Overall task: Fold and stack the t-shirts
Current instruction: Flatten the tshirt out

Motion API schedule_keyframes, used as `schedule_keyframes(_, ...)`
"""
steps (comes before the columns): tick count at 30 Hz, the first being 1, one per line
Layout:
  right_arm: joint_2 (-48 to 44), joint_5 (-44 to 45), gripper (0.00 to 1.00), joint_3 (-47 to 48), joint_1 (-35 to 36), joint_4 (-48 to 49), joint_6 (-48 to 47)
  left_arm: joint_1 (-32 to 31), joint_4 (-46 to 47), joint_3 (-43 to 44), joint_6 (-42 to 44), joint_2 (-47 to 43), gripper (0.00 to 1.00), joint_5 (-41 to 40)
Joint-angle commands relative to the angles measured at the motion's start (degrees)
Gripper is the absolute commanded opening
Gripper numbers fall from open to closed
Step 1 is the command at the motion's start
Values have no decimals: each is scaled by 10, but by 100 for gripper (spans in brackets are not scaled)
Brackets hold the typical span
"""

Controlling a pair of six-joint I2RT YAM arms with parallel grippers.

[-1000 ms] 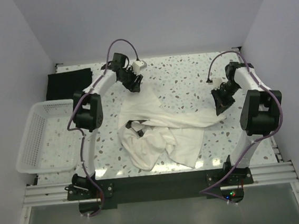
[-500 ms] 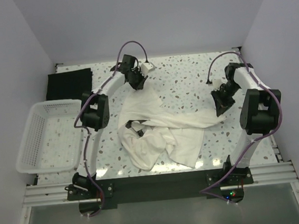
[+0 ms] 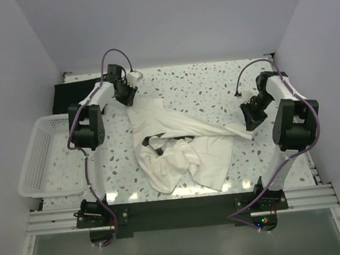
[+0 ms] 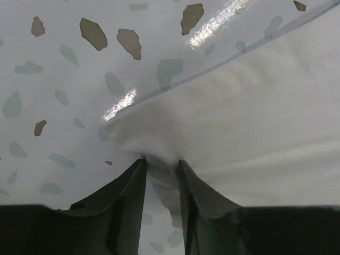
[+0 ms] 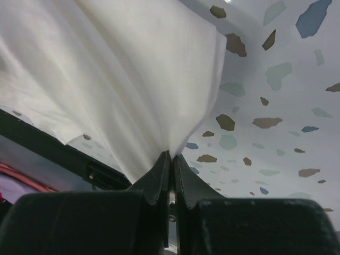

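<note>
Left gripper [image 4: 161,162] is partly open at a corner of the cream t-shirt [image 3: 178,154], with cloth between the fingertips. Right gripper [image 5: 171,155] is closed tight on another edge of the same shirt. The cloth is drawn out between the two grippers; the rest is bunched on the speckled table [image 3: 214,87], toward the arm bases. The black t-shirt [image 3: 62,98] is laid flat just left of the left gripper, beyond the white basket [image 3: 31,159].
</note>
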Motion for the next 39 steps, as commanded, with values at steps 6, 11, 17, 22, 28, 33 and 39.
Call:
schedule_keyframes(6,31,-63,0,66,6,-36,16,-2,-12,60,-60,-19,54,9)
schedule_keyframes(11,34,-62,0,69,7,-32,21,-2,-18,111,-81,20,62,-10)
schedule_keyframes(17,47,-63,0,88,7,-33,35,-4,-40,150,-99,64,68,17)
schedule_keyframes(22,55,-57,0,106,6,-15,61,-5,-30,124,-108,70,68,26)
schedule_keyframes(28,93,-67,0,138,8,15,114,-10,-41,98,-110,79,50,-15)
schedule_keyframes(33,131,-62,0,157,9,63,181,8,-38,76,-100,46,0,-80)
schedule_keyframes(39,142,-2,0,171,7,112,221,46,-20,79,-95,14,0,-164)
